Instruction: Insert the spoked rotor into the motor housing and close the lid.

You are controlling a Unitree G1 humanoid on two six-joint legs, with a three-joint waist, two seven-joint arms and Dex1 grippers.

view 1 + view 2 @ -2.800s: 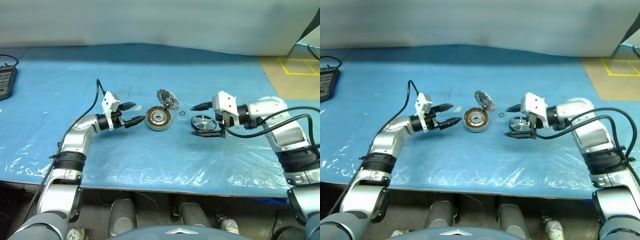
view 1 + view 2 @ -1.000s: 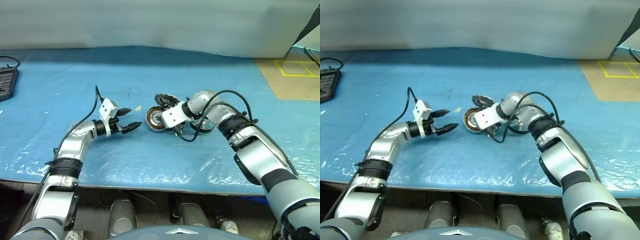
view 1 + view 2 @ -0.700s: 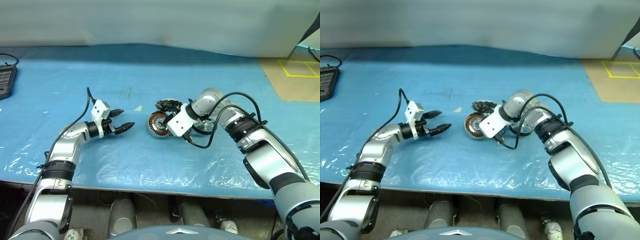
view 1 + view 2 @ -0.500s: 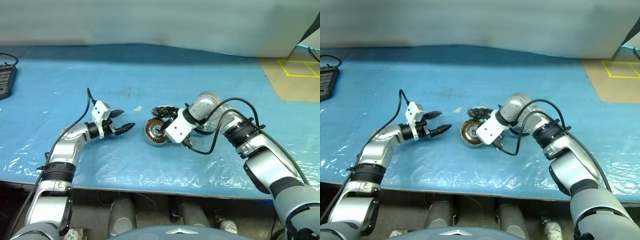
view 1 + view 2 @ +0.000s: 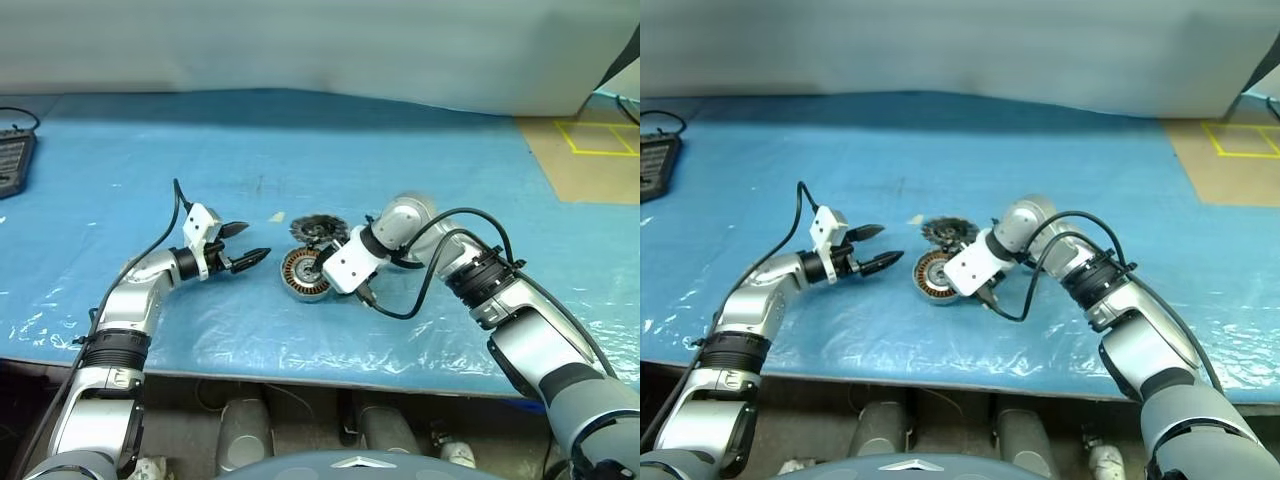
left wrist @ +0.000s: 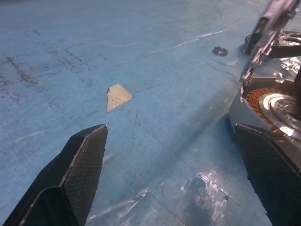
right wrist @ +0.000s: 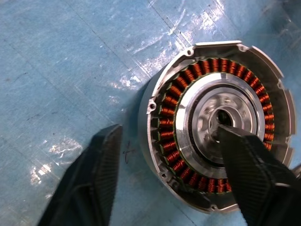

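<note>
Right gripper (image 7: 164, 165) is released over the motor housing (image 5: 305, 272): one finger (image 7: 89, 181) outside the wall on the desk (image 5: 400, 150), the other above the central bore, nothing clamped. Left gripper (image 5: 243, 245) is also released, hovering just left of the housing.

My read: the housing is being placed for the insert. Lift the right hand straight up so the inner finger clears the bore without dragging the rim. If the housing rocks, steady its outer wall with the left.

Housing sits mid-desk, nearer the front edge. It's round, so there's no long axis. Its spin axis points up with the copper winding face open to the top, maybe tipped slightly toward the front edge — can't confirm.

The lid (image 5: 312, 230) is just behind it, fins showing. I can't tell whether they touch. The spoked rotor (image 6: 288, 40) lies past the housing on the right, mostly hidden by the right arm — bring it in hub over bore.
</note>
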